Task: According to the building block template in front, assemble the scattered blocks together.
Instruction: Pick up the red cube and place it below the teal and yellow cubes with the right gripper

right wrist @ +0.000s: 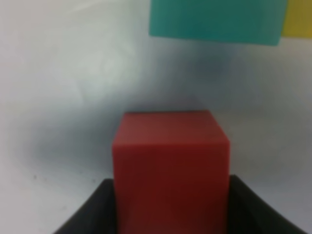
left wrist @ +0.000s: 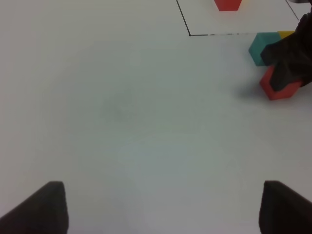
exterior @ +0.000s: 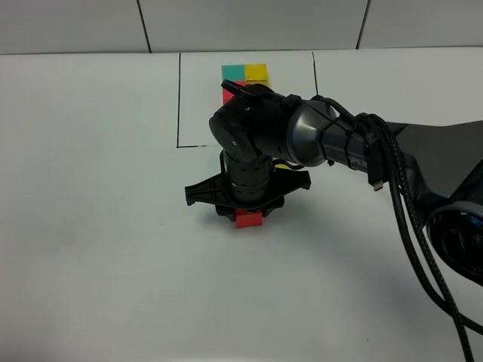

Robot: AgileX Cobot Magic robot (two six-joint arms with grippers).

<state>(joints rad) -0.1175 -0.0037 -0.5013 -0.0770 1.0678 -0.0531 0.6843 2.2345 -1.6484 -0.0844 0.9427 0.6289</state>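
Observation:
The building block template (exterior: 245,73) is a teal, yellow and red cluster inside a thin black frame at the table's back; my right arm partly covers its red cube. My right gripper (exterior: 245,215) reaches across the middle and is shut on the loose red cube (exterior: 248,219) low at the table. The right wrist view shows that red cube (right wrist: 170,165) between the fingers, with the loose teal cube (right wrist: 217,19) and yellow cube (right wrist: 298,17) just beyond it. The left wrist view shows the red cube (left wrist: 280,87), the teal cube (left wrist: 261,46) and the yellow cube (left wrist: 287,35) close together. My left gripper (left wrist: 156,209) is open and empty.
The white table (exterior: 90,226) stretches left and front of the cubes. The black frame line (exterior: 179,98) runs just behind the loose cubes. My right arm and its cables (exterior: 407,196) cover the right side of the table. A tiled wall (exterior: 249,23) stands behind.

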